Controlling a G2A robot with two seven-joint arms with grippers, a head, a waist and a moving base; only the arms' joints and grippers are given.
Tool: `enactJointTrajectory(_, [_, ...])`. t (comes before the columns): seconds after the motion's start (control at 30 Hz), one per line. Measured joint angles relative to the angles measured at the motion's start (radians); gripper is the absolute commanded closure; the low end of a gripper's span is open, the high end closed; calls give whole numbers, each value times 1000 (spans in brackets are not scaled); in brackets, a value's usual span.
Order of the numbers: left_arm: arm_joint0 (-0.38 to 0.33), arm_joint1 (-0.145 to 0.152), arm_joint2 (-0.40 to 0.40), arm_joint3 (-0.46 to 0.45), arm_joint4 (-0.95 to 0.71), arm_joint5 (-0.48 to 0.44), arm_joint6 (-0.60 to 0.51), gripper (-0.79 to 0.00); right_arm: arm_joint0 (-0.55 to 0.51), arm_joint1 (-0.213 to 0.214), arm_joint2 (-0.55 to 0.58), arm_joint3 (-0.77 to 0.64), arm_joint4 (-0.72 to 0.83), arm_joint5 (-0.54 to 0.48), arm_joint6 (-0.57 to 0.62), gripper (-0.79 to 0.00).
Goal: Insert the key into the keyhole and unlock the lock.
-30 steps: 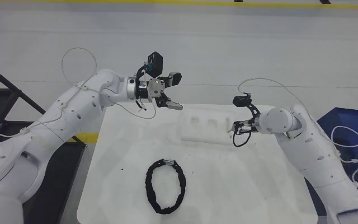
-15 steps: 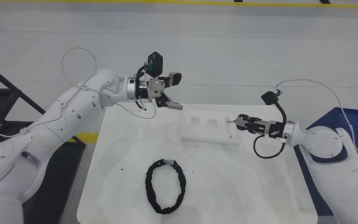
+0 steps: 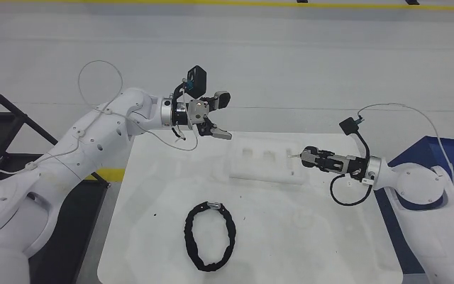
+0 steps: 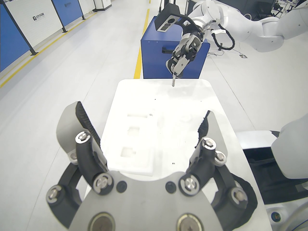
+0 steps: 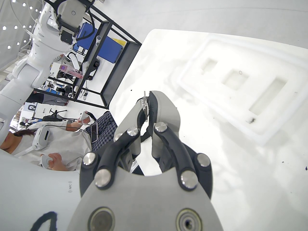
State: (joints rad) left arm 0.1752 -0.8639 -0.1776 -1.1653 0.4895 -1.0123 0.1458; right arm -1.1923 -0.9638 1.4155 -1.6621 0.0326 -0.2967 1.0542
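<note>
We draw our right gripper (image 3: 303, 155) back off the foam tray (image 3: 259, 167), jaws clenched on the key (image 4: 173, 80); our left gripper (image 3: 221, 116) stays released, and the lock (image 3: 209, 236) awaits.

The left claw (image 4: 143, 111) stands spread before the foam tray (image 4: 144, 145); beyond, the right claw (image 4: 174, 71) pinches the key (image 4: 173, 81).

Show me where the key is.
Top view: the key is pinched in the right claw, over the right side of the table, beside the foam tray.
</note>
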Motion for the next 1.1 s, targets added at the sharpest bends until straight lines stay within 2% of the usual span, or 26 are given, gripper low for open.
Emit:
enactJointTrajectory(0.27, [1, 0, 0, -1, -1, 1, 0, -785, 0, 0, 0, 0, 0, 0, 0, 0])
enactJointTrajectory(0.37, [40, 7, -12, 5, -13, 13, -8, -785, 0, 0, 0, 0, 0, 0, 0, 0])
enactJointTrajectory(0.57, [127, 40, -55, 10, 33, 0, -2, -785, 0, 0, 0, 0, 0, 0, 0, 0])
enactJointTrajectory(0.73, [201, 73, -83, -27, 172, 1, 19, -785, 0, 0, 0, 0, 0, 0, 0, 0])
enactJointTrajectory(0.9, [288, 102, -116, -66, 327, 11, 86, -785, 0, 0, 0, 0, 0, 0, 0, 0])
enactJointTrajectory(1.1, [378, 130, -138, -82, 436, 0, 157, -785, 0, 0, 0, 0, 0, 0, 0, 0])
